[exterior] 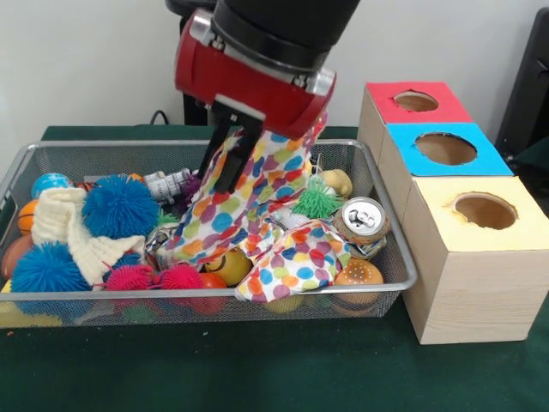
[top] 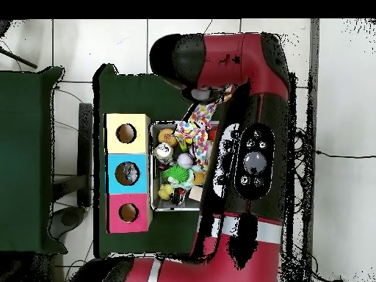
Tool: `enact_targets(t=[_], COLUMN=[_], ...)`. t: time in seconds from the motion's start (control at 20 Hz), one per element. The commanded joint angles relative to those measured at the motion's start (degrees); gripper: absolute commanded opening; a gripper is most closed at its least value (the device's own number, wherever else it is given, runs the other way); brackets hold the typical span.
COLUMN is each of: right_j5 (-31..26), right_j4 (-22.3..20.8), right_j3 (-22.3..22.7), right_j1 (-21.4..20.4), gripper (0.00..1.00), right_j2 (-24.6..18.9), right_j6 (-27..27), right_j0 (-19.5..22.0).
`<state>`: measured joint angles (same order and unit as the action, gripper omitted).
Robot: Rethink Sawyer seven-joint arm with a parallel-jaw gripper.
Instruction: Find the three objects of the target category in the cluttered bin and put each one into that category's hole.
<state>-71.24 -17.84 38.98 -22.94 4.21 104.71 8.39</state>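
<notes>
front view: gripper [exterior: 225, 182] closed on polka-dot cloth [exterior: 249, 202], lifted partly above wire bin [exterior: 390, 232], lower end draped over clutter beside soda can [exterior: 361, 219]; overhead view: cloth [top: 200, 121] under arm [top: 250, 147], beside three-hole box [top: 127, 173].

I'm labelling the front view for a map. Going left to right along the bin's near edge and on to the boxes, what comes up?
Blue spiky ball → pink spiky ball → dotted cloth → orange ball → yellow-topped box.
</notes>
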Motion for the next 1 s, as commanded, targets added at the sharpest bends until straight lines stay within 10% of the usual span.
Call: enact_targets(t=[0.05,1.0], right_j5=[7.24,40.86], right_j4=[1.64,1.47], right_j3=[13.2,39.63], right_j1=[-2.59,-12.22], gripper=[0.0,0.0], right_j2=[-2.34,-10.04], right_j6=[3.26,-6.71], right_j0=[1.76,13.48])
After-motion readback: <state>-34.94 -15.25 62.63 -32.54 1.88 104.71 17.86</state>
